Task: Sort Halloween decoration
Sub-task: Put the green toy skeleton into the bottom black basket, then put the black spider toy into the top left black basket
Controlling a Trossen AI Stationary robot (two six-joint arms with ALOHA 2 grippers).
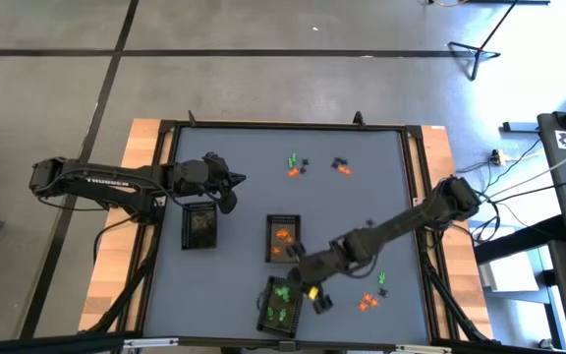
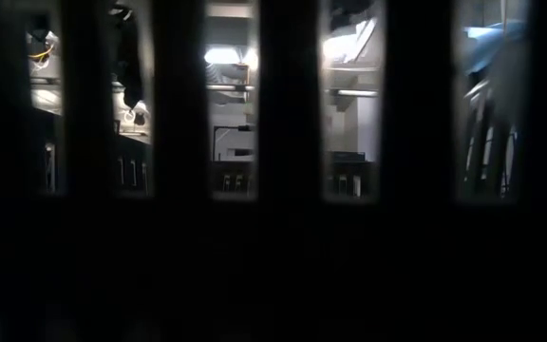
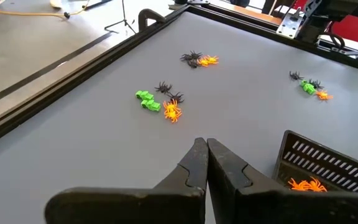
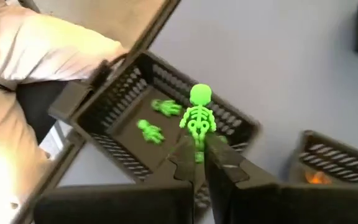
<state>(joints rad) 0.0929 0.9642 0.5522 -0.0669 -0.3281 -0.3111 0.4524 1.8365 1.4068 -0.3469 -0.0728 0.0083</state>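
Now right end effector [image 4: 199,155] pinches green skeleton [image 4: 197,118] by its legs, hanging over the tray [image 4: 104,99] already holding green pieces, probably for dropping. Left end effector [image 3: 205,163], clenched and empty, waits near the black-piece tray [image 1: 200,228].

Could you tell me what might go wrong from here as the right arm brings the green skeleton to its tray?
1. The right gripper pinches the green skeleton only by its legs, so it might slip or swing loose early.
2. The skeleton hangs near the wall of the tray holding green pieces; released here, it could catch the rim and fall outside.
3. The orange tray stands close, so the arm may nudge it.
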